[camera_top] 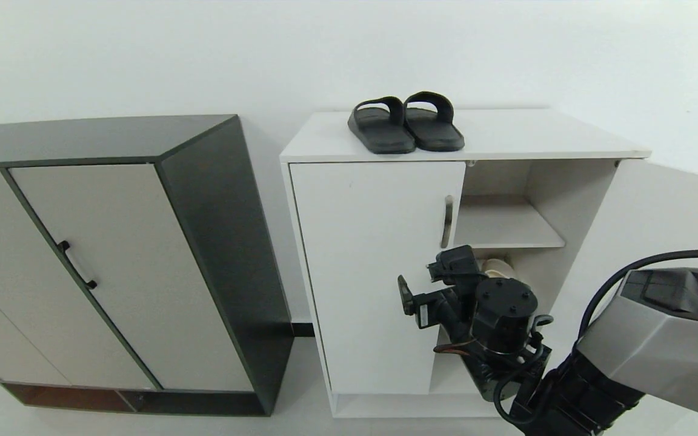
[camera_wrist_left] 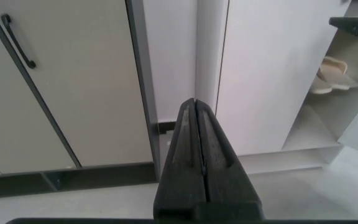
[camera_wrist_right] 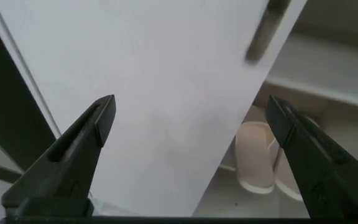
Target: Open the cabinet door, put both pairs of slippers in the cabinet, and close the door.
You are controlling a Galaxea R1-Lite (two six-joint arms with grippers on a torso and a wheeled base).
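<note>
Black slippers (camera_top: 406, 124) sit side by side on top of the white cabinet (camera_top: 537, 136), their long axes running front to back. The left end effector (camera_wrist_left: 196, 107) is clenched on nothing, low and well to the left. Beige slippers (camera_wrist_left: 334, 73) lie inside on the lower shelf. The right end effector (camera_wrist_right: 191, 106) is released and hangs before the door (camera_top: 373, 272), below the black pair. I judge it the nearer.

black slippers (camera_top: 406, 124) atop white cabinet (camera_top: 537, 134), beige pair (camera_wrist_left: 334, 74) inside
</note>
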